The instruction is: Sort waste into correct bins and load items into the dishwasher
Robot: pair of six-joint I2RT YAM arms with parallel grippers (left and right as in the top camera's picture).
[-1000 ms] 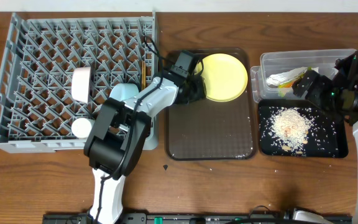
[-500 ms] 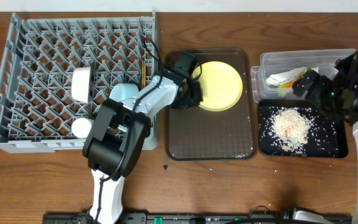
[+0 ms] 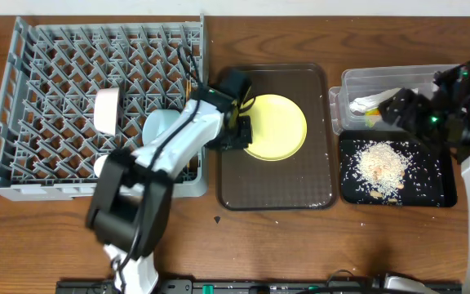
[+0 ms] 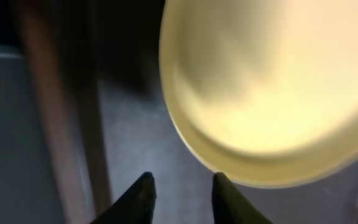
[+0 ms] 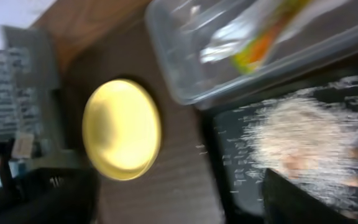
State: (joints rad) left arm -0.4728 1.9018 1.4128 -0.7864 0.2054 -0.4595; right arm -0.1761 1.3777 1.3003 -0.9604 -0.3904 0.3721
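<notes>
The yellow plate [image 3: 277,128] lies on the brown serving tray [image 3: 276,184]. My left gripper [image 3: 237,135] is at the plate's left edge. In the left wrist view its fingers [image 4: 182,182] are apart with only tray between them, and the right finger touches the plate's rim [image 4: 260,93]. My right gripper [image 3: 398,108] hovers open and empty over the clear tub [image 3: 345,82], which holds the white napkin [image 3: 374,100] and the snack wrapper [image 5: 260,37]. Rice scraps [image 3: 380,166] lie in the black tray [image 3: 431,192].
The grey dish rack [image 3: 23,175] at the left holds a white bowl [image 3: 107,110], a light blue bowl [image 3: 161,126], a small white cup [image 3: 103,166] and chopsticks [image 3: 188,86]. A few rice grains lie on the brown tray and the table near it.
The left gripper and the yellow plate have moved together down and to the left across the brown tray, toward the rack. The right arm has barely moved.
</notes>
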